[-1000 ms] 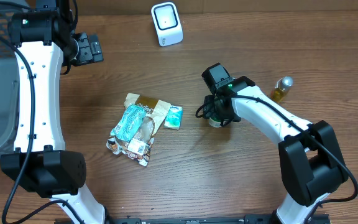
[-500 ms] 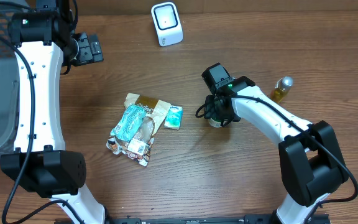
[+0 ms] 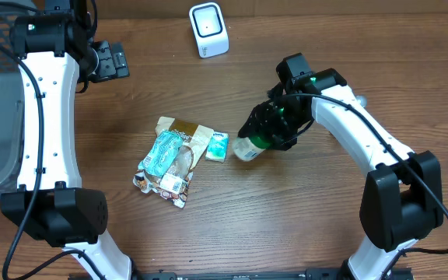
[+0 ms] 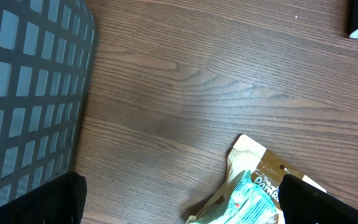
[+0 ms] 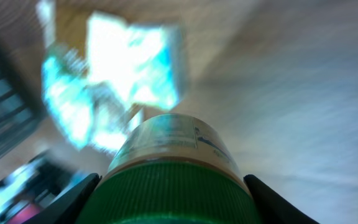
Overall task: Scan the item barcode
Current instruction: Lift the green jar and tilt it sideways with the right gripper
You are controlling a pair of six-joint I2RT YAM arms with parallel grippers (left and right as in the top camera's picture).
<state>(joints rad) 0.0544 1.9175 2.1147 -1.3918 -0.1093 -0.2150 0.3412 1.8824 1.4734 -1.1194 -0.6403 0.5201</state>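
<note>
My right gripper (image 3: 271, 132) clamps a green-capped jar (image 3: 247, 149) beside the teal packet (image 3: 217, 146), open table (image 3: 302, 222) beyond; its label (image 5: 178, 138) shows at wrist and overhead

Small pale plastic bottle (image 3: 247, 148) with a green ribbed screw cap and a printed label band just below the cap. It lies tilted over, near horizontal, base pointing to the lower left and cap to the upper right, right of the table's middle. The right gripper (image 3: 271, 134) clasps it at the cap end, one finger on either side. In the right wrist view the cap fills the lower frame and the label is blurred. White box-shaped barcode scanner (image 3: 208, 29), upright at the far edge, well apart from the bottle.
</note>
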